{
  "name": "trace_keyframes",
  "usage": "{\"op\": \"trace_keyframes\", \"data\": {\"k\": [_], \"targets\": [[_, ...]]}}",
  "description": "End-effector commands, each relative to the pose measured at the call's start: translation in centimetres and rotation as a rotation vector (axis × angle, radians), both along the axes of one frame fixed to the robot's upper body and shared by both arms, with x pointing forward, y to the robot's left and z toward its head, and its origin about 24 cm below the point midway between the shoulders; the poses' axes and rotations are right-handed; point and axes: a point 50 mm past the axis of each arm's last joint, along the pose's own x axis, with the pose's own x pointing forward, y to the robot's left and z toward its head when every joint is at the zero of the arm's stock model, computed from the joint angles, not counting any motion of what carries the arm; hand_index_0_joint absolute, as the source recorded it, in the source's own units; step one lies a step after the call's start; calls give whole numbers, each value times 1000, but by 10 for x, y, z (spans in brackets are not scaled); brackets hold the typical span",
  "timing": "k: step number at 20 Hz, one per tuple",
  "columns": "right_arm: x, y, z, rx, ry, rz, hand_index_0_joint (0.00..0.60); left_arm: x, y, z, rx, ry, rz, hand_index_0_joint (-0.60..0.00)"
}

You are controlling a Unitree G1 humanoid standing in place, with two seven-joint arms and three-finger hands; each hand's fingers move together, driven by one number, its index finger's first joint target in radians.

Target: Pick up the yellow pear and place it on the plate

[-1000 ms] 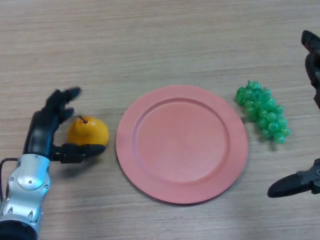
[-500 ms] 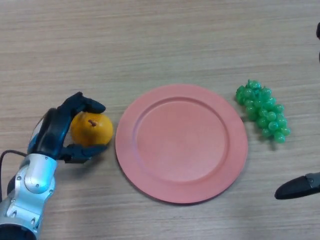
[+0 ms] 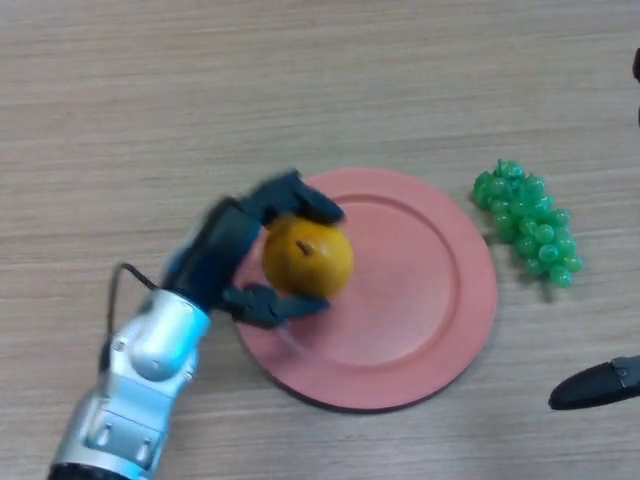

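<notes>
The yellow pear [image 3: 308,256] is held in my left hand [image 3: 225,250], whose fingers and thumb curl round it from above and below. The pear hangs over the left part of the pink plate [image 3: 420,290]; I cannot tell whether it touches the plate. Only a dark tip of my right hand [image 3: 595,385] shows at the right edge, low down, far from the plate.
A bunch of green grapes [image 3: 528,225] lies on the wooden table just right of the plate's rim. Another dark part of the robot shows at the upper right edge [image 3: 636,65].
My left hand closed round the pear at the plate's left, then carried it right and over the plate's left part. The right hand barely moved.
</notes>
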Motion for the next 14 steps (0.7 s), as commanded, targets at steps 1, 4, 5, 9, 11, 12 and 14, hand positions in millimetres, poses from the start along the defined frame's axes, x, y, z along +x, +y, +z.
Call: {"op": "trace_keyframes", "data": {"k": [1, 4, 5, 9, 11, 12, 14], "targets": [[-12, -7, 24, -88, -217, -50, 0, 13, 4, 29, -206, -75, 33, -600], [-11, -10, 24, -96, -225, -59, 0, 16, -1, 23, -223, -22, 24, -501], [-11, -10, 23, -98, -225, -62, 0, 18, -1, 21, -204, -23, 33, -350], [-5, -15, 19, -104, -214, -83, 0, 25, 3, 8, -60, -37, 104, 0], [-2, -16, 18, -98, -204, -77, 0, 25, 9, 16, -47, -86, 120, 0], [0, -17, 18, -105, -213, -81, 0, 24, 13, 19, -50, -112, 130, 0], [3, -18, 15, -104, -210, -80, 0, 20, 26, 32, -88, -141, 164, 0]]}}
